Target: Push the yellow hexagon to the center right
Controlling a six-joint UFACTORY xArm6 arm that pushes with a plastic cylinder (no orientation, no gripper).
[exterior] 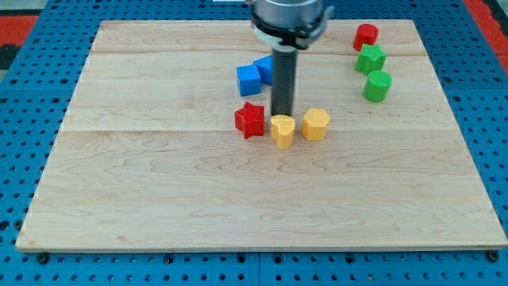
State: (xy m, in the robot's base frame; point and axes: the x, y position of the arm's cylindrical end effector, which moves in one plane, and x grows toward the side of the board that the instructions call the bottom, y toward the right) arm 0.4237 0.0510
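Pale wooden board (159,199) with faint grain, on a blue perforated base (32,48); red patches at the frame's upper corners. Near centre: red star (250,120), yellow heart-like block (282,130), yellow hexagon (316,124). Above those, two blue blocks (249,79) (264,68). Upper right: red cylinder (366,36), green star-like block (371,59), green cylinder (378,86). Dark grey rod, my tip (282,116) just above the yellow heart-like block.

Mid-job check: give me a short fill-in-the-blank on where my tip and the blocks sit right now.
My tip sits just above the yellow ____, not the yellow hexagon.
The yellow hexagon lies to the view's ____ of that block.
The block at the view's left of this row is the ____ star.
The topmost block in the right-hand column is coloured ____.

Missing words: heart; right; red; red
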